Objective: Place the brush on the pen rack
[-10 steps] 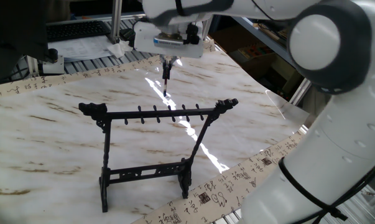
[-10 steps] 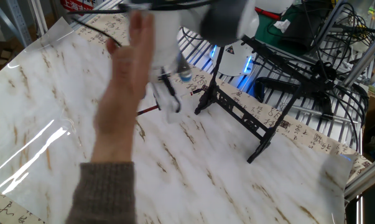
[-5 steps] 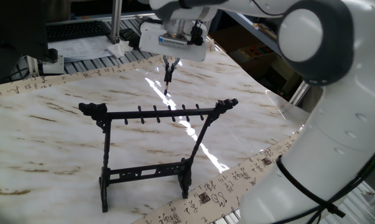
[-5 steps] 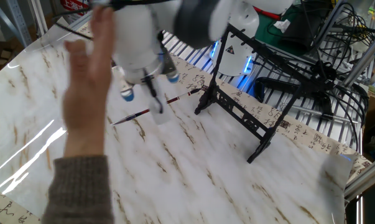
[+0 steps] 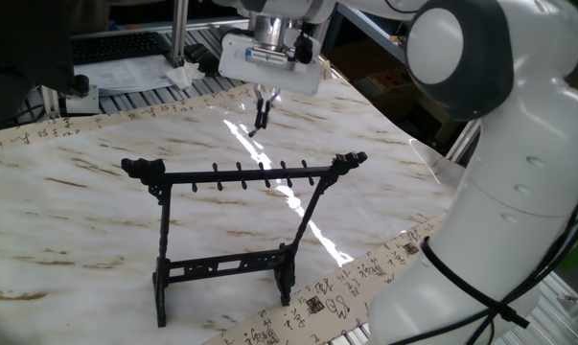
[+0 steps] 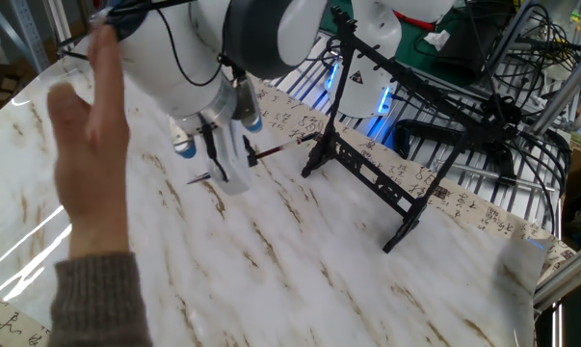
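The brush [image 6: 234,164] is seen clamped between the gripper [image 6: 224,162] fingers, its long axis running 2-to-8 o'clock, the rack [image 6: 386,183] at 3 o'clock.

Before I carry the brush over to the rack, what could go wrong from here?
1. The tool seems to grip the brush near its middle, leaving it sticking out sideways; it may swing or slip in transit.
2. A person's hand is raised right beside the arm, so a fast move might strike it.
3. The pen rack has small pegs on a thin top bar; a slightly off approach could knock the stand or miss them.
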{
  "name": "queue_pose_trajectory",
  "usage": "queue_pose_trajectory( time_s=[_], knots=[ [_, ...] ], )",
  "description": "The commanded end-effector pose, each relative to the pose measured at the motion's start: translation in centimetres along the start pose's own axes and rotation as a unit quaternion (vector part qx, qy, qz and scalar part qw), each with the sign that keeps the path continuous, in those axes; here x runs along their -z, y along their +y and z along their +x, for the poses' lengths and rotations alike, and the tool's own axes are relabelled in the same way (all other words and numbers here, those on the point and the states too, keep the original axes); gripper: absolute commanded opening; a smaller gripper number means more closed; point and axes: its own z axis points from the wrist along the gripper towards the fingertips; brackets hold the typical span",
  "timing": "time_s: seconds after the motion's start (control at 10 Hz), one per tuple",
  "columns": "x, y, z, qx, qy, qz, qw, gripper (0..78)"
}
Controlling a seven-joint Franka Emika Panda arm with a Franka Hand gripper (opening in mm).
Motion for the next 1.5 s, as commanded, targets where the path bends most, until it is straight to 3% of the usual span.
queue_pose_trajectory(
  time_s=[0.1,0.2,0.3,0.4,0.7,0.8,0.9,1.1,1.5],
  knots=[
    [-0.9,-0.9,1.9,-0.036,0.006,0.003,0.9993,1.1],
    [-0.9,-1.0,2.0,-0.038,0.010,0.003,0.9992,1.1],
    [-0.8,-1.2,2.1,-0.048,0.032,0.003,0.9983,1.1],
    [-0.6,-1.4,2.3,-0.061,0.044,-0.001,0.9972,1.1],
    [-0.2,-1.8,2.9,-0.091,0.061,-0.004,0.9939,1.1],
    [0.1,-2.1,3.3,-0.093,0.078,-0.011,0.9926,1.1],
    [0.1,-2.2,3.4,-0.093,0.082,-0.012,0.9922,1.1],
    [0.3,-1.7,5.5,-0.120,0.096,-0.011,0.9881,1.1],
    [0.3,-1.5,7.2,-0.103,0.101,-0.018,0.9894,1.1]
  ],
)
